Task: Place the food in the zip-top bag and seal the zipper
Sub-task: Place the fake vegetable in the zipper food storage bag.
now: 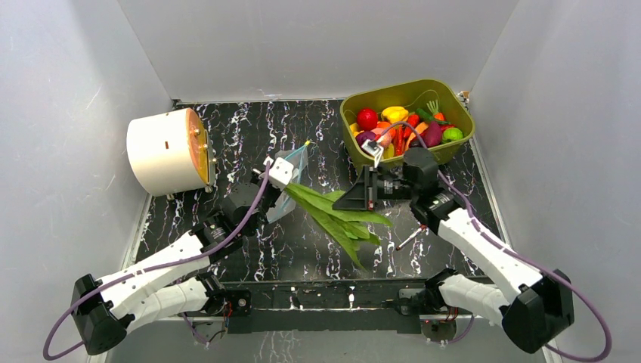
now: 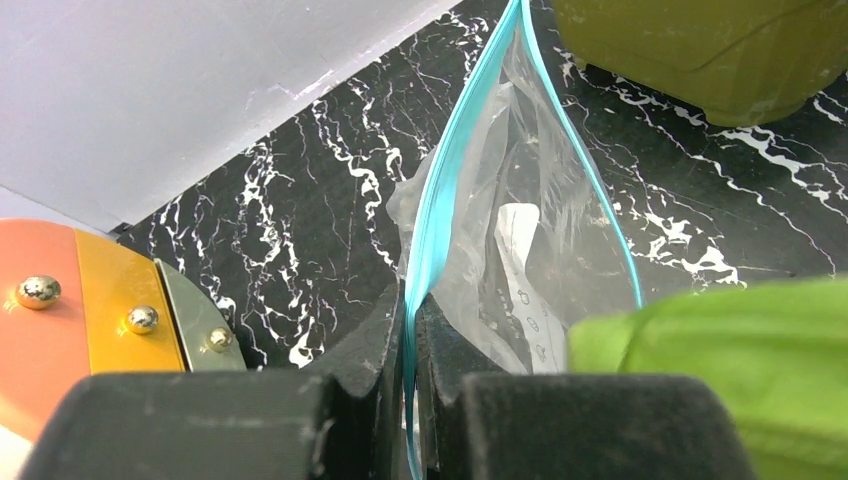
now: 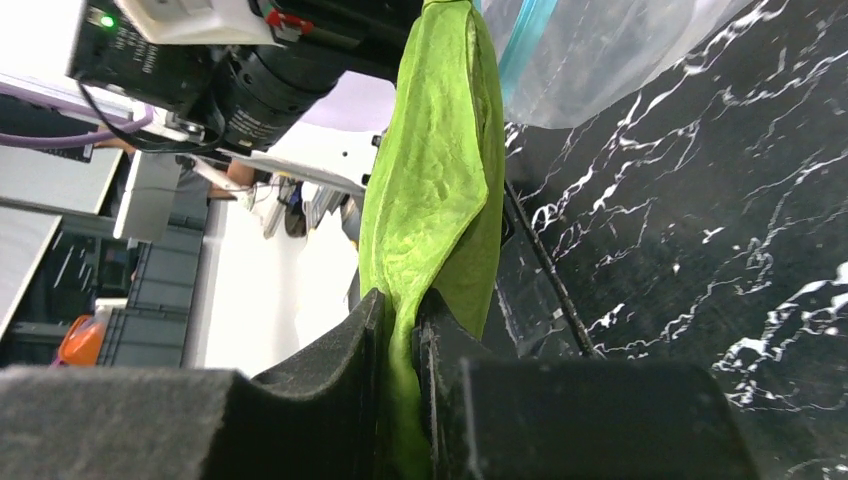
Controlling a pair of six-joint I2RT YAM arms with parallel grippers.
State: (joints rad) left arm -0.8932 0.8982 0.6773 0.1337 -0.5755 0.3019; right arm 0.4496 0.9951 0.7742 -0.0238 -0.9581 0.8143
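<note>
Top external: both arms angle inward over mid-surface, leaf (image 1: 332, 215) between them. Left wrist alone shows left fingers (image 2: 365, 350) pinching zipper (image 2: 440, 200). Right wrist: right fingers (image 3: 335, 365) pinching leaf.

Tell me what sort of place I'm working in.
Likely a robot lab test cell: plain white walls box in a black marble-patterned tabletop, and an olive-green plastic tub holds colourful toy fruit.

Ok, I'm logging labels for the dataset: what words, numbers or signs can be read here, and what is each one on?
The white label on the zip-top bag: dark handwritten marks, too blurred to read.
The olive-green tub and the white drum: no lettering visible.
No other text can be read in any view.
</note>
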